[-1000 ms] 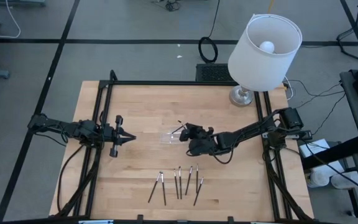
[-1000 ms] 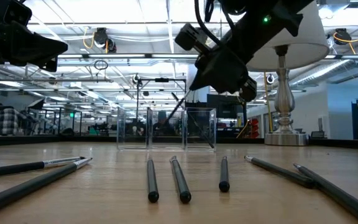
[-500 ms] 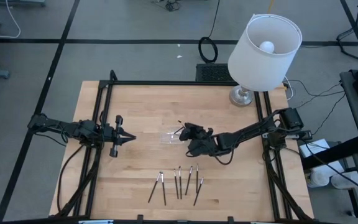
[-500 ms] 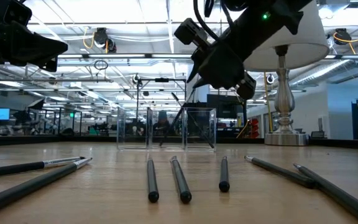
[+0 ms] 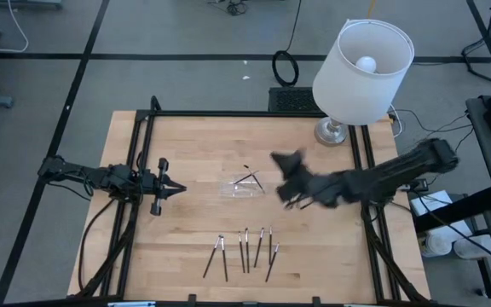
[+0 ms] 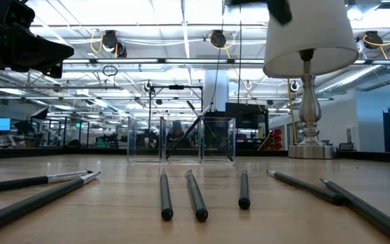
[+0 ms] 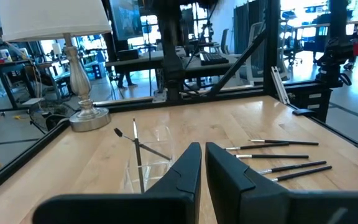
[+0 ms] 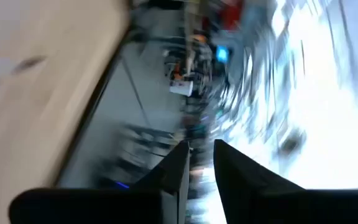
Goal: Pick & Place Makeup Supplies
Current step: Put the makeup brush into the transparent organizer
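Near the middle of the tabletop (image 5: 186, 136) two makeup sticks (image 5: 248, 179) already stand crossed in the clear tray (image 5: 237, 188), and the right gripper (image 5: 284, 162) hangs just beside it toward the right edge, its jaws a little apart and holding nothing. That reads as one drop finished; the next move draws the right arm back to rest by the right edge, while at the front edge the remaining sticks (image 5: 244, 250) lie in a loose row, well apart from both grippers. The left gripper (image 5: 180, 189) waits by the left edge, jaws nearly together and empty.
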Robot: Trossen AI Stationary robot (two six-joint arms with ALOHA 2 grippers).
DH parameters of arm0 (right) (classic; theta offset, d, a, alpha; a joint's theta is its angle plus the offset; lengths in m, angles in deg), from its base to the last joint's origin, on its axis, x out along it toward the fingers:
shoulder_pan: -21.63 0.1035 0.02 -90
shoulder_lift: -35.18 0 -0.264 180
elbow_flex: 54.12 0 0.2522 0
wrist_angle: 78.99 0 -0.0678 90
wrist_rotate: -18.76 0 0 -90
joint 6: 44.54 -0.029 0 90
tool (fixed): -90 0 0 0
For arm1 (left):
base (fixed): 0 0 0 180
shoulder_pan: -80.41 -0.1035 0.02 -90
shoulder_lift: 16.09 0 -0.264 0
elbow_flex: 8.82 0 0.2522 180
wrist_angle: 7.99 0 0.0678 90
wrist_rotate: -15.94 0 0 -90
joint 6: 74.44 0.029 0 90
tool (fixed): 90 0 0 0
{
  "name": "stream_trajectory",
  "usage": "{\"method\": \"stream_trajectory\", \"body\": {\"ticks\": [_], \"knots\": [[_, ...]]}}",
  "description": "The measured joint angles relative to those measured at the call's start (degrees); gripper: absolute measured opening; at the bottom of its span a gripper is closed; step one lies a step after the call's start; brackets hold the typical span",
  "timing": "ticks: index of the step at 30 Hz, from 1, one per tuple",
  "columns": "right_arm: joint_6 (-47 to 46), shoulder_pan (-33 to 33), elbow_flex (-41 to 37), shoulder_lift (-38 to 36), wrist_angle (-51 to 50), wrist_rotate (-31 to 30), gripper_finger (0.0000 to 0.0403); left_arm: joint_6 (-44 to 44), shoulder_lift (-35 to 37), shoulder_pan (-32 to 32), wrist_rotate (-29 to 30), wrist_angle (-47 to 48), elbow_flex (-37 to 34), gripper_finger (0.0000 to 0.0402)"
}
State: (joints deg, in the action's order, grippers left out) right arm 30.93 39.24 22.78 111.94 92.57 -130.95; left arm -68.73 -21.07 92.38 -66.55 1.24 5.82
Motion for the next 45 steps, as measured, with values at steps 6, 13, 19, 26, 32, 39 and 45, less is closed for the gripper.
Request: {"method": "stream_trajectory", "body": {"ticks": [6, 13, 19, 26, 32, 39, 45], "knots": [[-51.04, -4.15, -0.05, -14.12, -6.47, 15.84, 0.0065, 0.00, -0.02, 0.02, 0.00, 0.01, -0.01, 0.0031], [-70.10, -9.27, -13.20, -18.50, -0.77, 56.97, 0.0065, 0.00, -0.02, 0.02, 0.00, 0.02, 0.00, 0.0031], [-74.28, -9.38, -31.51, -17.75, 29.46, 59.83, 0.0065, -0.02, -0.02, 0.02, 0.00, 0.00, 0.00, 0.0031], [-77.06, -10.50, -44.47, -18.22, 50.22, 59.98, 0.0065, 0.00, -0.01, 0.02, 0.00, 0.01, 0.00, 0.0031], [-78.61, -10.54, -48.38, -20.57, 55.61, 59.98, 0.0065, -7.05, -0.01, 0.06, -0.02, 0.00, 0.00, 0.0031], [-79.11, -10.52, -49.92, -22.02, 55.76, 59.92, 0.0065, -8.88, 0.00, 0.06, 0.00, 0.02, 0.03, 0.0031], [-79.01, -10.52, -49.96, -22.01, 55.68, 59.77, 0.0065, -8.87, -0.02, 0.04, 0.00, 0.00, 0.03, 0.0031]]}}
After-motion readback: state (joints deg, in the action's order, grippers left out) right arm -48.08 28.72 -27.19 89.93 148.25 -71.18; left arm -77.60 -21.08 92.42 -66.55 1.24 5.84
